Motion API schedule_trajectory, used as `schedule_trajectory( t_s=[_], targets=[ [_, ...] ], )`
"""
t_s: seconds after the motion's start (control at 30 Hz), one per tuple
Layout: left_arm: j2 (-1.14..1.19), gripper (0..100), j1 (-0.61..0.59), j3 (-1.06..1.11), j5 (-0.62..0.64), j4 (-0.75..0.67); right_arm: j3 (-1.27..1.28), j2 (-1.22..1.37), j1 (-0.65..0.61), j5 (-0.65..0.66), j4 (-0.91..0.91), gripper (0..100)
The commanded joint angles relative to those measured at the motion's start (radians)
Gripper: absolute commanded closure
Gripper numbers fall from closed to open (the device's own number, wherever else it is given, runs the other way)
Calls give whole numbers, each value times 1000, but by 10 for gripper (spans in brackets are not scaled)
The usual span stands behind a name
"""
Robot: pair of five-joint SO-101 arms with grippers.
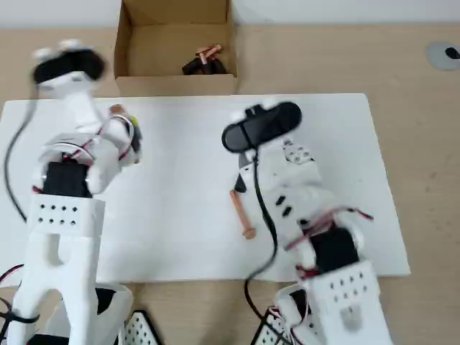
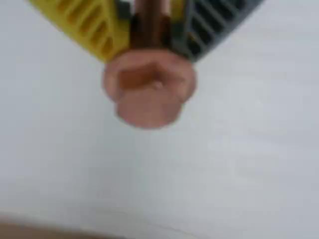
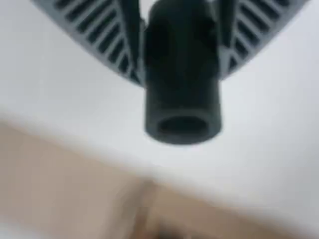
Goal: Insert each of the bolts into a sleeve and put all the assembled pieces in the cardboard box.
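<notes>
My left gripper (image 2: 149, 22) is shut on a copper bolt (image 2: 149, 92), whose hex head points out past the yellow and grey fingers. In the high view this gripper (image 1: 126, 128) hangs over the left part of the white board (image 1: 180, 237). My right gripper (image 3: 182, 30) is shut on a black sleeve (image 3: 182, 89), its open end facing away from the fingers. That gripper (image 1: 243, 171) is over the board's middle. A second copper bolt (image 1: 241, 212) lies loose on the board beside the right arm. The cardboard box (image 1: 126, 50) holds assembled pieces (image 1: 205, 61).
The box stands just beyond the board's far edge, between the two arms. A grey round thing (image 1: 444, 54) sits on the wooden table at the far right. The right wrist view has tan table (image 3: 60, 189) past the board's edge.
</notes>
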Motion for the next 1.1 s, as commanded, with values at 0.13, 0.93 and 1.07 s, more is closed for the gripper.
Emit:
schedule_trajectory(
  t_s=[0.13, 0.93, 1.07],
  targets=[
    [-28, 992, 32, -9, -247, -84, 383, -166, -102, -3, -462, 986],
    [-41, 994, 189, 348, 26, -592, 757, -278, -394, -347, -713, 988],
    [-183, 994, 189, 400, 0, -591, 757, -278, -395, -347, -687, 988]
  ],
)
